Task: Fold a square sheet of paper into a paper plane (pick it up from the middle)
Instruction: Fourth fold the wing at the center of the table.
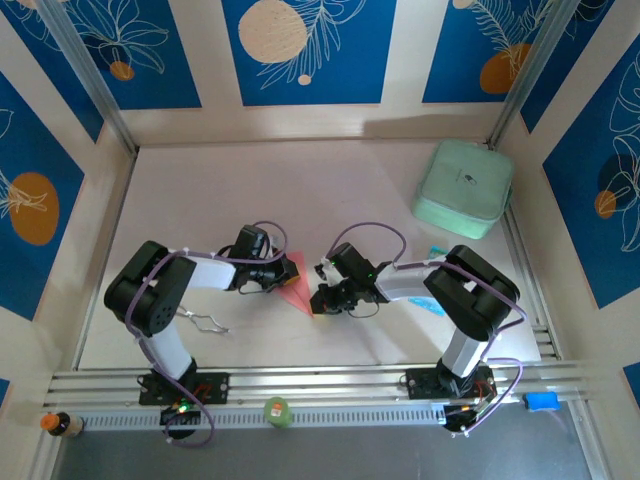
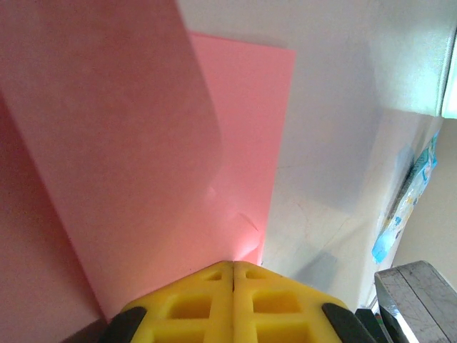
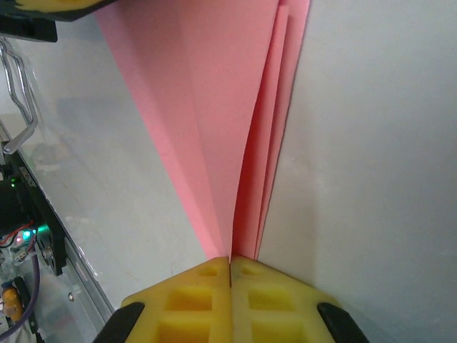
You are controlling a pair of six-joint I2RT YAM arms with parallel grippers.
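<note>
As it tapers, paper plane [image 3: 235,107] pink, layered

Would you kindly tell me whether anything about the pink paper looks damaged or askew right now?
Only slightly: the paper plane has a small crinkle near the left pincer, and by the right pincer its folded layers gape instead of lying flat.

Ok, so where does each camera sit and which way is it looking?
Top external: above and behind the arms, looking down on the table; both arms show, left gripper and right gripper pinching the plane.
Left wrist: on the left arm, looking along its shut yellow fingers over the plane's flat side.
Right wrist: on the right arm, looking along its shut fingers up the plane's folds.
Shared: all three see the plane.
</note>
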